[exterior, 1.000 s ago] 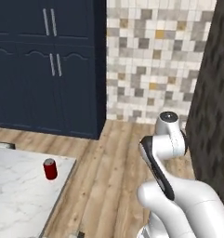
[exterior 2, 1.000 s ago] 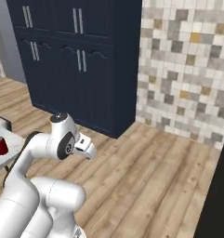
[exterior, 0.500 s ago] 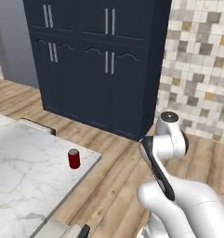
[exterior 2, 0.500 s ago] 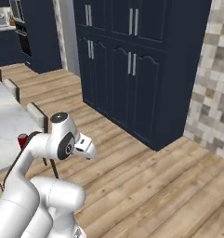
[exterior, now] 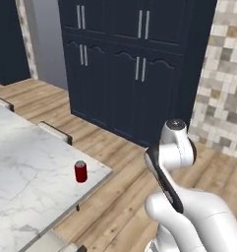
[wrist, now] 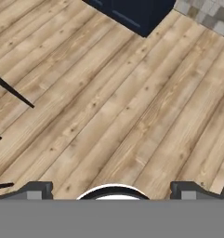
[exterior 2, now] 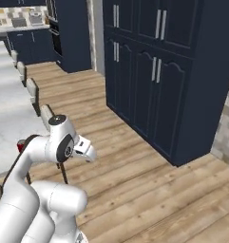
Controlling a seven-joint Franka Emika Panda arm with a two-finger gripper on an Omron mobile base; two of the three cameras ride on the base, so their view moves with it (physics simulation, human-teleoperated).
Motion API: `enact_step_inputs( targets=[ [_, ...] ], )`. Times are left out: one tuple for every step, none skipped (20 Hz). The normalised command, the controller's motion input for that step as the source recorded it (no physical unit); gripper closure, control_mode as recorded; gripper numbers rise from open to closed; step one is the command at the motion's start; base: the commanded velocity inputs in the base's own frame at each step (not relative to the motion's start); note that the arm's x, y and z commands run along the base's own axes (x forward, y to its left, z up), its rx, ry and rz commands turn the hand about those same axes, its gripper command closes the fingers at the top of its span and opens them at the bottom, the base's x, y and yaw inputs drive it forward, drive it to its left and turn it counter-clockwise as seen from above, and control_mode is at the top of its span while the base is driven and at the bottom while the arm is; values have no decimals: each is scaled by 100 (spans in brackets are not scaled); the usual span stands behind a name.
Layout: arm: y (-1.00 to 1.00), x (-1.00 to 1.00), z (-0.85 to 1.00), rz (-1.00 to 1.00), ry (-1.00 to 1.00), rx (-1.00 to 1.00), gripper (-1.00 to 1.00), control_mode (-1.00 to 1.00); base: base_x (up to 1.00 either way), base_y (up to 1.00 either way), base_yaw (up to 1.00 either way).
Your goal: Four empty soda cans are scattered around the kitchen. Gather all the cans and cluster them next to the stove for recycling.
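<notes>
– Where's the soda can (exterior: 80,171)?
– Upright near the right edge of the marble counter (exterior: 26,167), left of the arm
– And the gripper (wrist: 111,191)?
– Fingers wide apart, empty, over wood floor (wrist: 108,102)

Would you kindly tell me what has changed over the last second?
The base has turned, so both base views swung from the tiled wall toward the navy cabinets. Nothing was grasped or released. The red can stays upright near the marble counter's corner; the gripper stays open and empty.
</notes>
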Motion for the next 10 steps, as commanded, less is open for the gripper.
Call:
enact_step_inputs(
  targets=[
    [0,0,0,0,0,0,-100,100,60,-16,21],
    [0,0,0,0,0,0,-100,100,62,-15,20],
    [0,0,0,0,0,0,-100,100,62,-14,20],
    [0,0,0,0,0,0,-100,100,62,-13,21],
    [0,0,0,0,0,0,-100,100,64,-10,23],
    [0,0,0,0,0,0,-100,100,56,-5,29],
    [0,0,0,0,0,0,-100,100,51,0,34],
    [0,0,0,0,0,0,-100,100,47,0,44],
    [0,0,0,0,0,0,-100,100,42,0,53],
    [0,0,0,0,0,0,-100,100,38,0,58]
  ],
)
